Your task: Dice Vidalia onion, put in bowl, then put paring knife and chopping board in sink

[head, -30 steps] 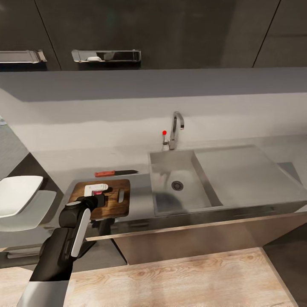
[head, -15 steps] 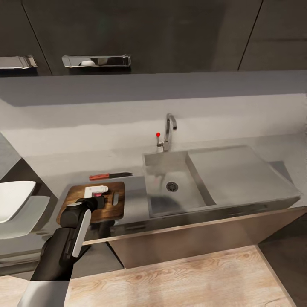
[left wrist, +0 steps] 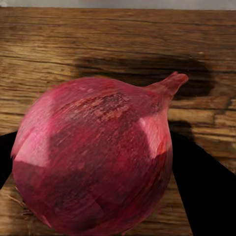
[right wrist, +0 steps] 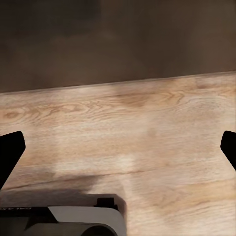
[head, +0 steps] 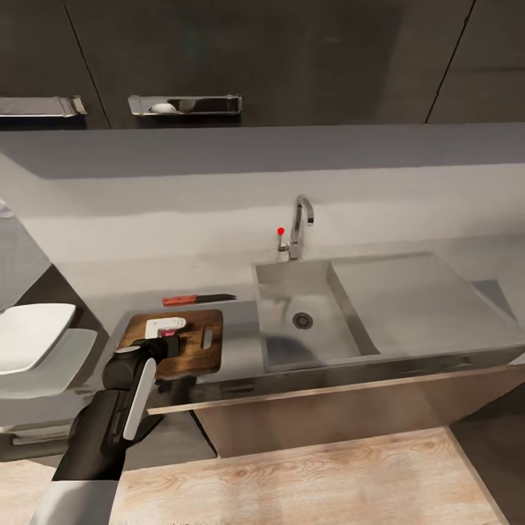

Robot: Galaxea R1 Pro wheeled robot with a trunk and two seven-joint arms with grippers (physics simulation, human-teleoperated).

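1. Left gripper [head: 166,337]: hanging over the chopping board [head: 197,344], its dark fingers [left wrist: 204,189] closing on either side of the Vidalia onion [left wrist: 96,157].
2. Vidalia onion: sitting between those fingers, just above the board's grain.
3. Paring knife [head: 197,298]: lying on the countertop [head: 131,284] behind the board, left of the sink [head: 306,313].
4. Bowl [head: 33,335]: resting at far left.
5. Right gripper [right wrist: 118,147]: pointing at the wood floor [right wrist: 147,137], fingers spread wide, gripping nothing.
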